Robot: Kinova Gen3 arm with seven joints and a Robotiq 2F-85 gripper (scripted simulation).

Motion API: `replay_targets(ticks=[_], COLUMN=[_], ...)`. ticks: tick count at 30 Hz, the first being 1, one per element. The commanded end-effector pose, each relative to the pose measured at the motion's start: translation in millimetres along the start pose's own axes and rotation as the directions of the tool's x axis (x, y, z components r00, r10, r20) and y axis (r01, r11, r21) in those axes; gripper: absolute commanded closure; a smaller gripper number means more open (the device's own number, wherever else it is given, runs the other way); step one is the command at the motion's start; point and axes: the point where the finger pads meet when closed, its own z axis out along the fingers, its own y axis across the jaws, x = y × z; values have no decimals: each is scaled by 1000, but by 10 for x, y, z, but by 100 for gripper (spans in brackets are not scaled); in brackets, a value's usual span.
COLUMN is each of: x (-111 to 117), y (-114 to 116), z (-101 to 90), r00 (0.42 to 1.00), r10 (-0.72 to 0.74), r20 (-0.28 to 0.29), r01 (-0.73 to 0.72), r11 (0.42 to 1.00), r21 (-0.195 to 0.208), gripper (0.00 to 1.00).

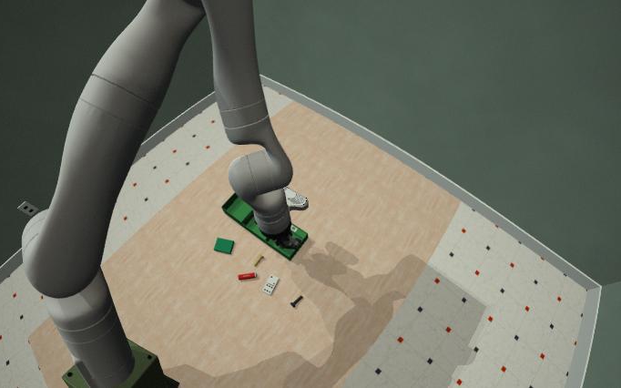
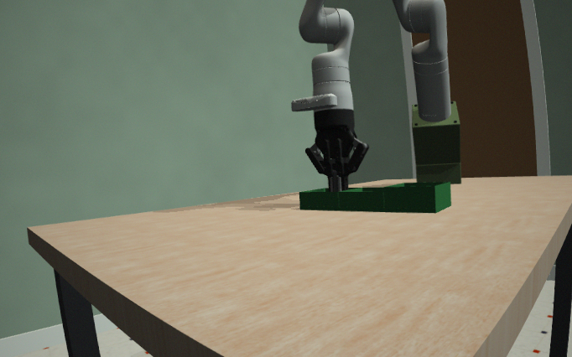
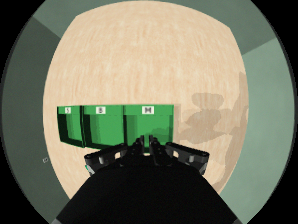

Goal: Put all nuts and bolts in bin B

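A green tray of three bins (image 1: 263, 225) stands in the middle of the table; it also shows in the exterior view (image 2: 375, 197) and in the wrist view (image 3: 113, 124). Its labels are too small to read in the top view. My gripper (image 1: 288, 240) (image 2: 337, 183) is shut, with its fingertips just over the end bin nearest the table's middle. I see nothing between the fingers. A brass bolt (image 1: 258, 260) and a black bolt (image 1: 296, 301) lie on the table in front of the tray. The inside of the bins is partly hidden by my arm.
A green square block (image 1: 224, 245), a red piece (image 1: 246, 276) and a white domino (image 1: 269, 284) lie near the bolts. My arm's green base (image 1: 120, 371) stands at the near left corner of the table.
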Motion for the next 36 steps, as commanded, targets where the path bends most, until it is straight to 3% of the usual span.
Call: replay_targets(ticks=[1, 26, 36], x=[4, 3, 2], y=[2, 2, 2], z=[-4, -303, -527], r00=[1000, 1000, 1000], r10=[0, 0, 0], r20=[-1, -1, -1], r01=[0, 0, 0], r11=[1000, 1000, 1000], r21=[0, 0, 0], gripper=[91, 91, 91])
